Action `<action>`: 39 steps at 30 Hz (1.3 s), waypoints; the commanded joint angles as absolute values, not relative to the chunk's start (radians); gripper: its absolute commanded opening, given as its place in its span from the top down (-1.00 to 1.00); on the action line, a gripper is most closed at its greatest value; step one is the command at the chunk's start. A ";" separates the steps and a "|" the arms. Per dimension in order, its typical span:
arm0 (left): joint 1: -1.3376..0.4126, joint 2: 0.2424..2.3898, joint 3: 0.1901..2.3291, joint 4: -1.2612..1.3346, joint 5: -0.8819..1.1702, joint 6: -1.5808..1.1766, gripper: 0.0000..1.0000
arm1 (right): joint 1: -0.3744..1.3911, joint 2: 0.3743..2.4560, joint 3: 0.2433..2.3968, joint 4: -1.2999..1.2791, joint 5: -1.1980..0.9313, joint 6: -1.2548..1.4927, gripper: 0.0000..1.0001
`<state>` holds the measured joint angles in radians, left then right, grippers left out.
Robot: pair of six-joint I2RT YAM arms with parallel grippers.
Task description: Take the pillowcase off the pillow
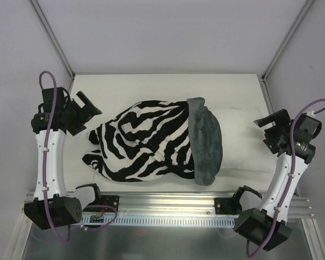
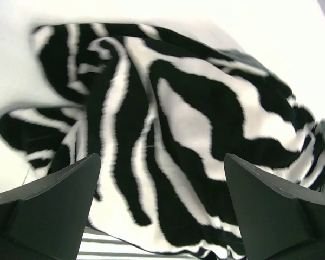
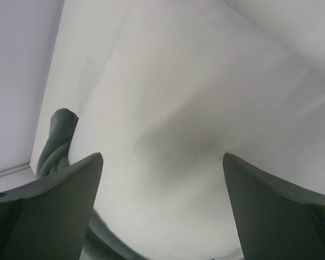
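Observation:
The pillowcase [image 1: 146, 141] lies mid-table, zebra side up, with its grey-teal plush edge [image 1: 207, 141] folded back at the right. The white pillow [image 1: 241, 141] sticks out of it to the right. My left gripper [image 1: 92, 116] is open and empty, just left of the zebra fabric [image 2: 168, 135]. My right gripper [image 1: 268, 132] is open and empty, at the pillow's right end; its view shows the white pillow [image 3: 179, 135] between the jaws and the plush edge [image 3: 57, 141] at the left.
The white table top [image 1: 151, 86] has a metal rail [image 1: 168, 203] along its near edge and frame posts at the back corners. Grey walls stand behind and at both sides.

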<state>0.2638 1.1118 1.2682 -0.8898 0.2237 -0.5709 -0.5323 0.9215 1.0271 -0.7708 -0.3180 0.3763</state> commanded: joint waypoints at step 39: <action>-0.014 1.381 1.471 -0.793 0.228 -0.552 1.00 | -0.101 1.137 1.132 -0.698 0.041 0.308 0.99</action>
